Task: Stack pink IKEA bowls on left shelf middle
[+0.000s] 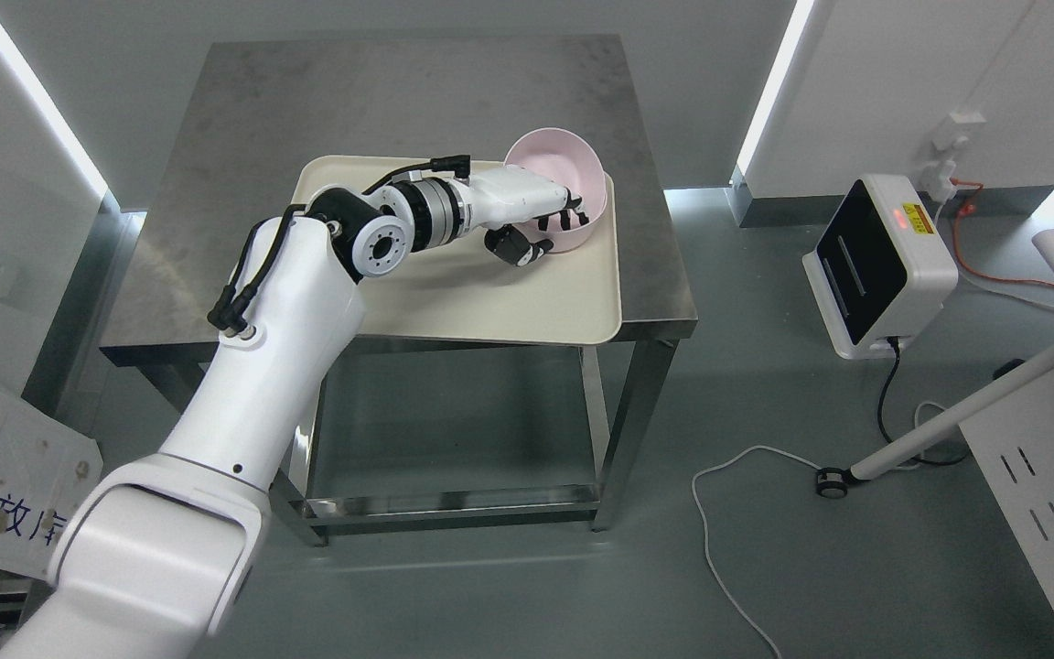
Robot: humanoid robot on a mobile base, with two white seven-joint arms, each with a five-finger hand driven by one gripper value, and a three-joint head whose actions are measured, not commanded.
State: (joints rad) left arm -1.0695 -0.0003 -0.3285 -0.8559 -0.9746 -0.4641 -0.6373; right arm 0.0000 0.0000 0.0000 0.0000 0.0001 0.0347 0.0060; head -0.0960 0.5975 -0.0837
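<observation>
Pick-up step: left hand [541, 227] reaches across the cream tray [490, 302], fingers [573, 218] curled over the near rim of the pink bowl [556, 174] and thumb under its outer wall, pinching it; bowl sits tilted at the tray's far right corner, apparently tipped by the grip. Next move, by my reading: lift clear of the tray and carry left toward the shelf, which is out of view, keeping the rim pinch from slipping. Count: one bowl, one tray, one steel worktop [381, 101]; right arm not seen.
</observation>
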